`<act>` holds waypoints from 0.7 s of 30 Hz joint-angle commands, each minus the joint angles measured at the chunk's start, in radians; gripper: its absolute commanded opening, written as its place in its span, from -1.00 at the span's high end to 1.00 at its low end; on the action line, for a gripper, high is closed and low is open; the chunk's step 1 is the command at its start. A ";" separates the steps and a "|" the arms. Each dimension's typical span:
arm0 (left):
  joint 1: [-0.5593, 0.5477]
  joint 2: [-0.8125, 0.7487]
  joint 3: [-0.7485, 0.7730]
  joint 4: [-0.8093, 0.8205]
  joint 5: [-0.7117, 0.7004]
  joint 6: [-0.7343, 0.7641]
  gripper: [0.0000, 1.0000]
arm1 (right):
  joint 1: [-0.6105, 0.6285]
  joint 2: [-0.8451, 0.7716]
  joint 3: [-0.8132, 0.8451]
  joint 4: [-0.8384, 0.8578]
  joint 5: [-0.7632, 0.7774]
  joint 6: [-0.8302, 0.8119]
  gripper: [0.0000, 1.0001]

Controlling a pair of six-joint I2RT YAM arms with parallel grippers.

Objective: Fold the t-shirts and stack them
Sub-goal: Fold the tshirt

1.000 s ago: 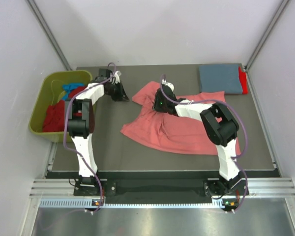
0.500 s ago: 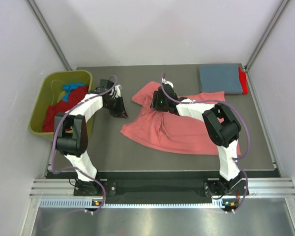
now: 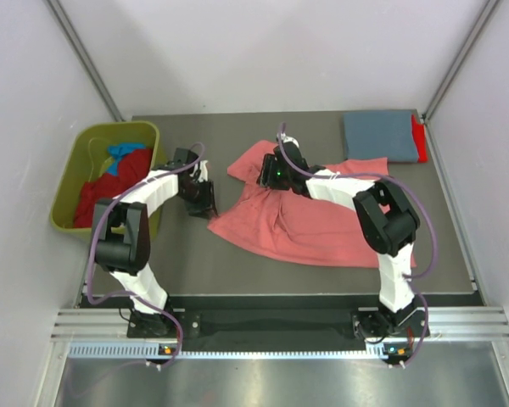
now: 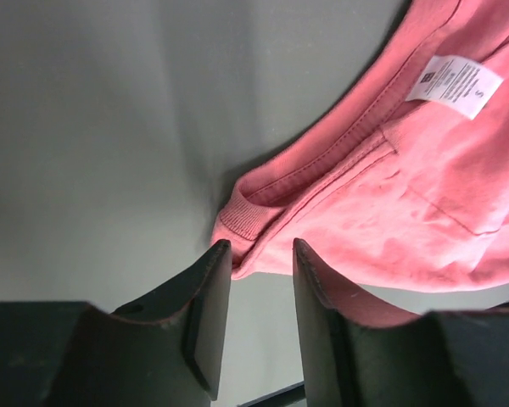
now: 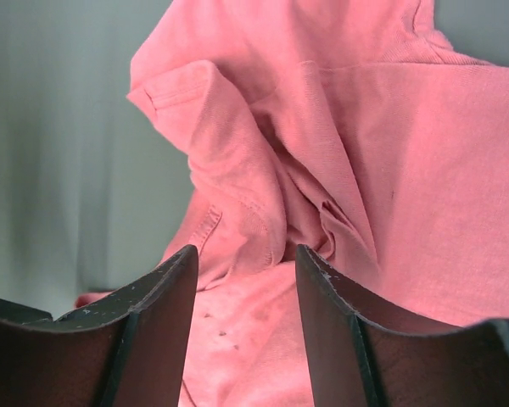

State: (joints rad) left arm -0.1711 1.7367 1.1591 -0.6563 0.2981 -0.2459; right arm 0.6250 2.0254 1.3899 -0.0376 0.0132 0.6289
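Five t-shirts show from above. One large salmon-pink t-shirt (image 3: 318,227) lies rumpled and spread at the centre of the dark grey table (image 3: 187,254), soft knit with stitched hems. In the left wrist view it has a ribbed collar (image 4: 242,216) and a single white size label (image 4: 454,85). At the table's 1 o'clock corner, one grey-blue t-shirt (image 3: 377,136) sits folded into a flat rectangle. One red t-shirt (image 3: 419,140) shows only as a strip along its right edge.

One olive-green plastic bin (image 3: 72,191), rounded at the corners, stands at 10 o'clock over the table's left edge. It holds a crumpled dark red t-shirt (image 3: 102,191) and a bright blue t-shirt (image 3: 121,154).

There are two grippers, each with two dark fingers. The left gripper (image 3: 205,201) sits at the pink shirt's 9 o'clock edge, its jaws a narrow way apart and nothing between them. The right gripper (image 3: 268,174) is over the shirt's 11 o'clock part, its jaws parted above bunched folds and gripping no cloth.
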 commanded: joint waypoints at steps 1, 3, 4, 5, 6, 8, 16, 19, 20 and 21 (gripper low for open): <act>0.002 0.004 -0.009 0.001 0.019 0.040 0.19 | -0.010 -0.065 0.035 0.030 -0.009 -0.006 -0.01; 0.002 0.021 -0.021 0.012 0.036 0.046 0.17 | -0.008 -0.073 0.034 0.030 -0.009 -0.006 -0.01; 0.002 0.026 -0.021 0.017 0.039 0.046 0.17 | -0.010 -0.076 0.035 0.030 -0.007 -0.006 -0.02; 0.002 0.030 -0.024 0.017 0.032 0.043 0.17 | -0.010 -0.080 0.035 0.030 -0.009 -0.008 -0.02; 0.002 0.043 -0.021 0.015 0.027 0.043 0.17 | -0.010 -0.088 0.035 0.030 -0.009 -0.008 -0.02; 0.002 0.049 -0.021 0.018 0.026 0.039 0.26 | -0.008 -0.099 0.031 0.025 -0.009 -0.012 -0.02; 0.002 0.077 -0.029 -0.023 -0.019 -0.009 1.00 | -0.019 -0.200 -0.021 0.016 -0.007 -0.018 -0.03; 0.002 0.025 -0.070 -0.074 -0.106 -0.099 1.00 | -0.033 -0.257 -0.067 0.005 -0.009 -0.026 -0.03; 0.002 -0.014 -0.103 -0.083 -0.158 -0.148 1.00 | -0.047 -0.289 -0.081 0.005 -0.009 -0.026 -0.03; 0.002 -0.031 -0.117 -0.094 -0.183 -0.170 1.00 | -0.053 -0.306 -0.098 0.007 -0.009 -0.026 -0.03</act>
State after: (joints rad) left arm -0.1715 1.7824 1.1046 -0.6537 0.2573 -0.3157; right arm 0.6044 1.8164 1.3277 -0.0452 0.0006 0.6201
